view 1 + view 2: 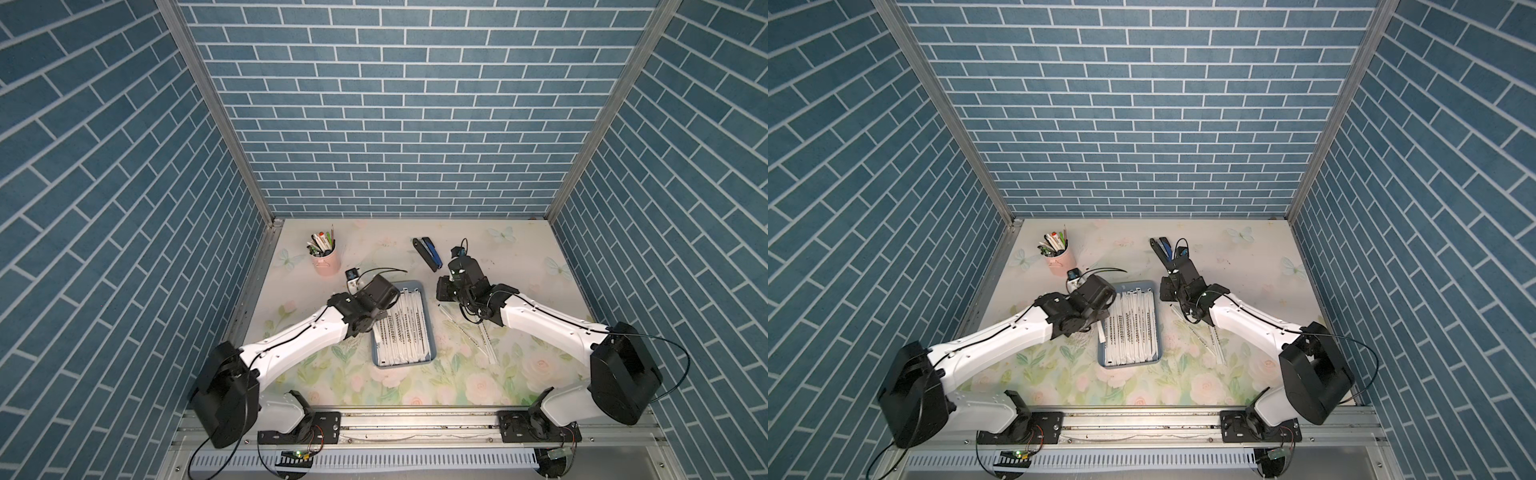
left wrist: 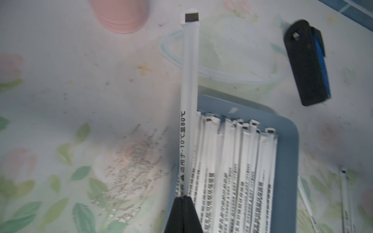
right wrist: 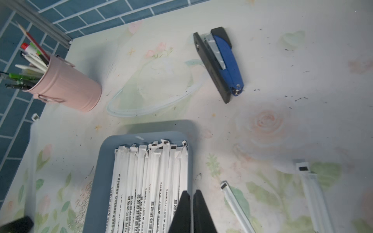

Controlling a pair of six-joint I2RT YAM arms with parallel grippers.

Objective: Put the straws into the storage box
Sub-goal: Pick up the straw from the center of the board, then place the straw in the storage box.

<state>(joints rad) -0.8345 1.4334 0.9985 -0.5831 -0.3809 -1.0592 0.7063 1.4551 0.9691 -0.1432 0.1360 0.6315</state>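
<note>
floral tabletop, and the left gripper is pinched tight on one straw sticking out ahead of its tips along the storage box rim. best swing it toward the stacked straws beside the tips, level it, and release low. right gripper is closed on nothing at the box edge, loose straws just beside it.

White black-printed straws; blue-grey storage box; pink cup; floral table; blue-brick walls.
</note>
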